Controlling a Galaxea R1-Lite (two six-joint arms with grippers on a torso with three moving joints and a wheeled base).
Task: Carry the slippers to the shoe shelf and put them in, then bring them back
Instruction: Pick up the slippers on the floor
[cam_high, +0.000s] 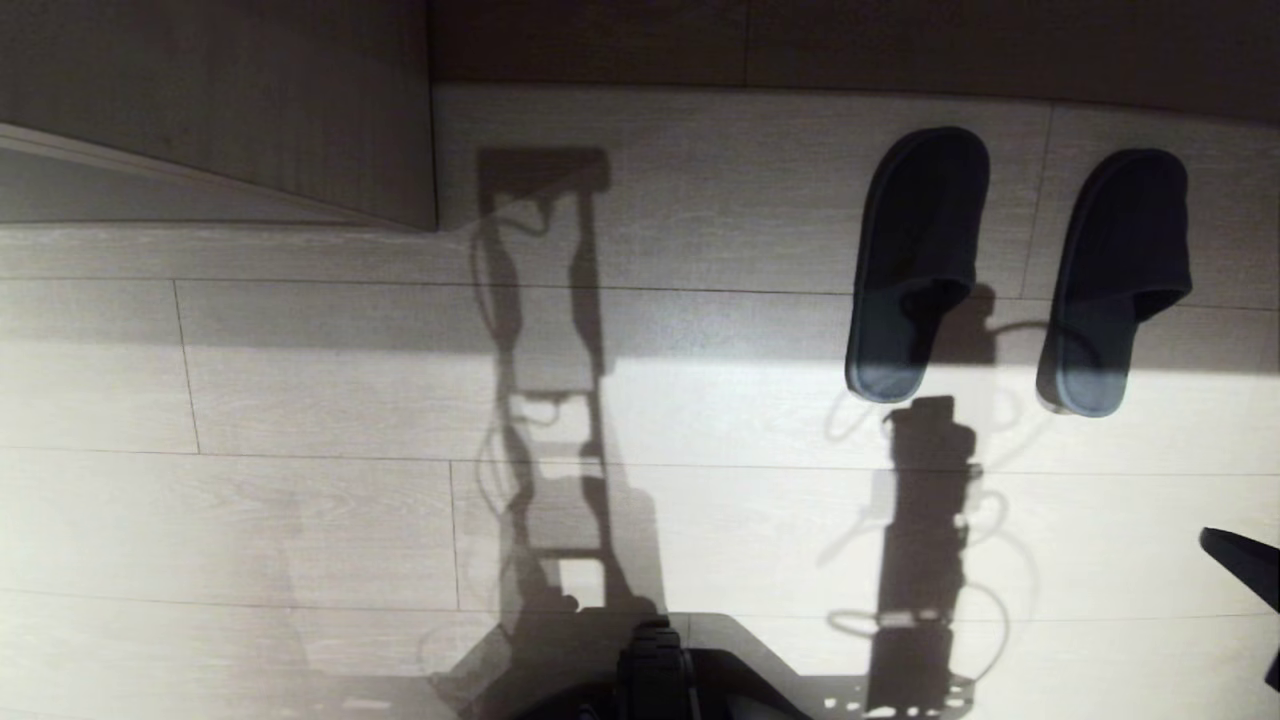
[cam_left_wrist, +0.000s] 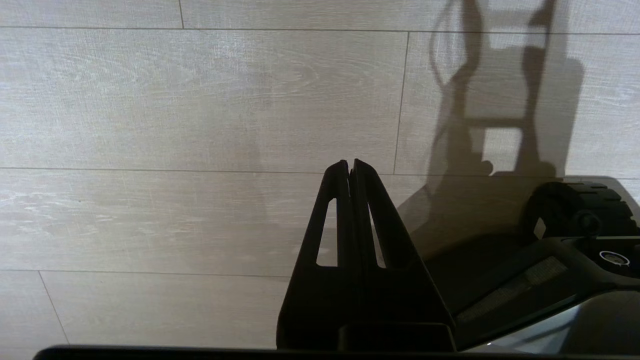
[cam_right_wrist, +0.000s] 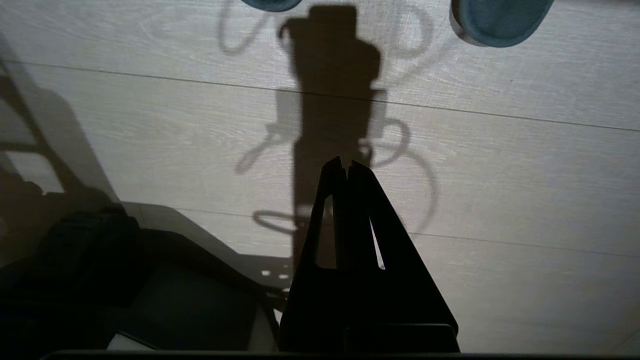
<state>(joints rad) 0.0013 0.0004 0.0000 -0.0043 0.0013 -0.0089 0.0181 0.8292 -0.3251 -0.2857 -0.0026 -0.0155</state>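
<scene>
The two dark grey-navy soft fabric slippers (cam_high: 1015, 270) lie side by side on the pale wood-grain plank floor (cam_high: 300, 520), untouched. The right gripper (cam_right_wrist: 344, 165) and the left gripper (cam_left_wrist: 349, 164) are both fully closed and hold nothing. I judge the whole task remains.

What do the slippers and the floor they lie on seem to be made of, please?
The slippers look like soft, matte dark fabric: no shine, a rounded toe cap that sags a little, a paler flat insole at the open heel. The floor looks like pale wood-grain planks, perhaps laminate, given the printed-looking grain and thin straight seams; real wood cannot be ruled out.
</scene>
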